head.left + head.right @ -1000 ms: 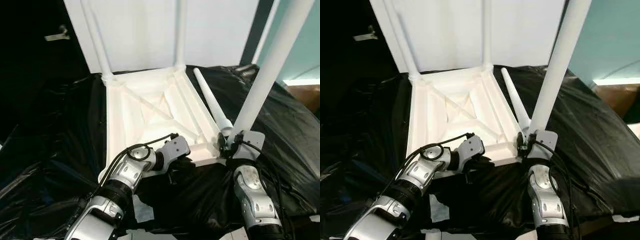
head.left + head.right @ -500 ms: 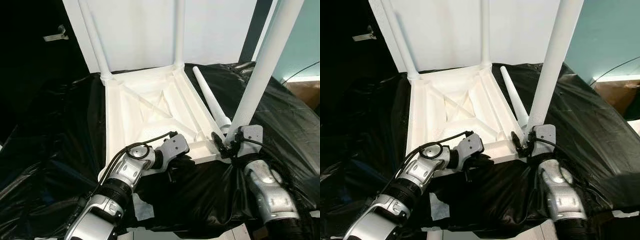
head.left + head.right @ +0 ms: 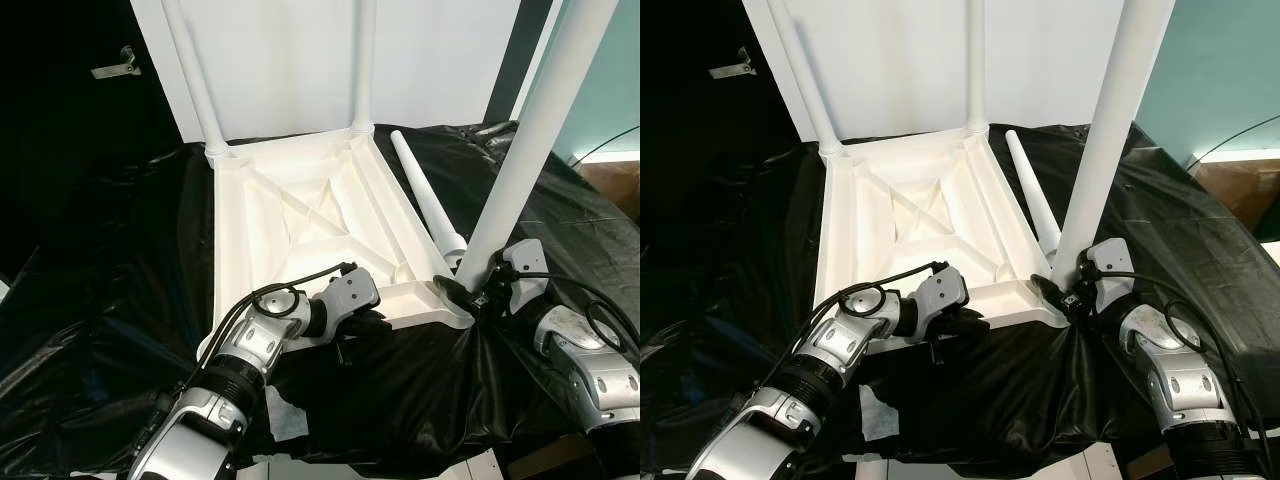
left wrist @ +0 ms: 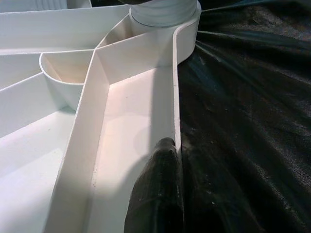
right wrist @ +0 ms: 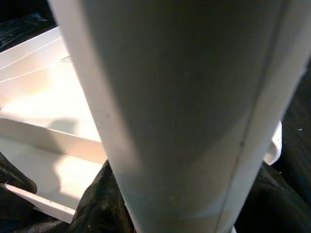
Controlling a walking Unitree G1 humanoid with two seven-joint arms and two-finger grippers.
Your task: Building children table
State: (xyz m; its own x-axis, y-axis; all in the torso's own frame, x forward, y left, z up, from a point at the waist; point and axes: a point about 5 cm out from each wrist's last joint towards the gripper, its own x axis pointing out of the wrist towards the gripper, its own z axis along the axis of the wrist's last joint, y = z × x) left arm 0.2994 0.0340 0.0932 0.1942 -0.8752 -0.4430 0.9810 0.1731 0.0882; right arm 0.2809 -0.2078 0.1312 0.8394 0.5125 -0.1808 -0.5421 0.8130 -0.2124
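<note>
The inverted table top (image 3: 300, 215) lies centre frame. Our left gripper (image 3: 352, 335) pinches its near rim; our right gripper (image 3: 470, 297) clamps the leg (image 3: 525, 140) at lower right. A tilted leg could cross-thread or slip.

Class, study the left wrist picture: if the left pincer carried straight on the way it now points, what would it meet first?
Probably the round corner socket of the upturned white tabletop, where a white leg stands. The left pincer sits at the tabletop's rim wall and points along it; depth is hard to judge.
</note>
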